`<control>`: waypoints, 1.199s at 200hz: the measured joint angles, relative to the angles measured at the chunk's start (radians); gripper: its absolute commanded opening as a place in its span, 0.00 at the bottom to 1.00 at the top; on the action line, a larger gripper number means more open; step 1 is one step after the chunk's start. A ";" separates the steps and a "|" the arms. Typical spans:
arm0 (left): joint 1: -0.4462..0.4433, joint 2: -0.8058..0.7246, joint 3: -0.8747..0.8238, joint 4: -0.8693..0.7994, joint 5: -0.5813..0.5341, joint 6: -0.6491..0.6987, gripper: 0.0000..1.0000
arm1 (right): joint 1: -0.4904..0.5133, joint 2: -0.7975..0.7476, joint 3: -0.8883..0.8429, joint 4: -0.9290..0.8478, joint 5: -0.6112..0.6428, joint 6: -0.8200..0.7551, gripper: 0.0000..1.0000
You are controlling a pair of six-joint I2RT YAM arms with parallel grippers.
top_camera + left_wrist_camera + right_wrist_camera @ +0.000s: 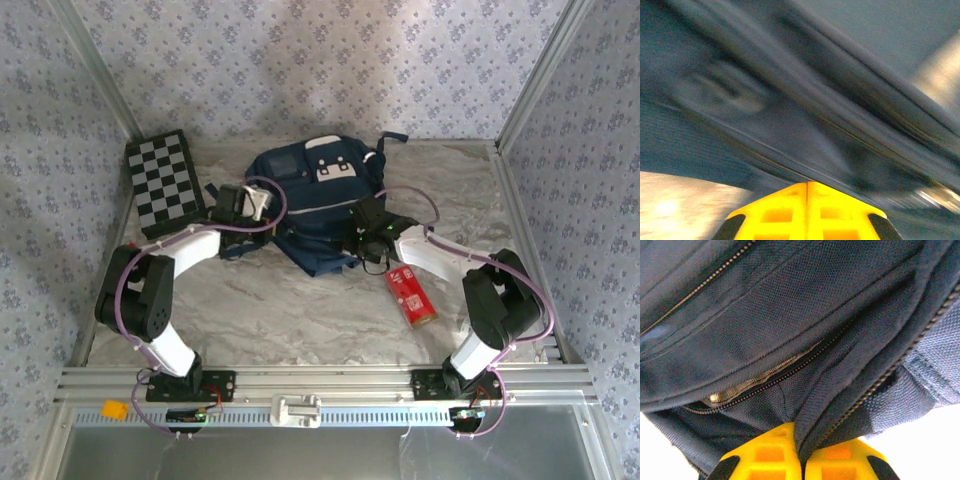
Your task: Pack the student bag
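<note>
The student bag [312,195], a navy backpack with white patches, lies flat in the middle of the table. My left gripper [262,207] is at the bag's left side. In the left wrist view its yellow fingers [785,210] are pressed together, and the left gripper [807,183] is shut with its tips against blurred navy fabric [790,100]. My right gripper [354,241] is at the bag's near right edge. In the right wrist view the right gripper [801,432] is shut on a fold of the bag's fabric [790,315] that carries a zipper line.
A flat red box lies on the marble tabletop to the right of the bag, near the right arm. A black-and-white checkerboard [165,182] leans at the back left. Patterned walls enclose the table on three sides.
</note>
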 measured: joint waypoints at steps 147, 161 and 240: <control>-0.293 -0.383 -0.197 -0.050 -0.092 -0.461 0.48 | -0.063 -0.315 -0.128 -0.397 0.149 -0.005 0.95; -0.376 -0.399 -0.207 -0.039 -0.097 -0.550 0.51 | -0.122 -0.317 -0.185 -0.421 0.154 -0.009 0.96; -0.708 -0.172 -0.078 0.058 -0.139 -0.883 0.56 | -0.290 -0.344 -0.426 -0.362 0.108 -0.027 0.95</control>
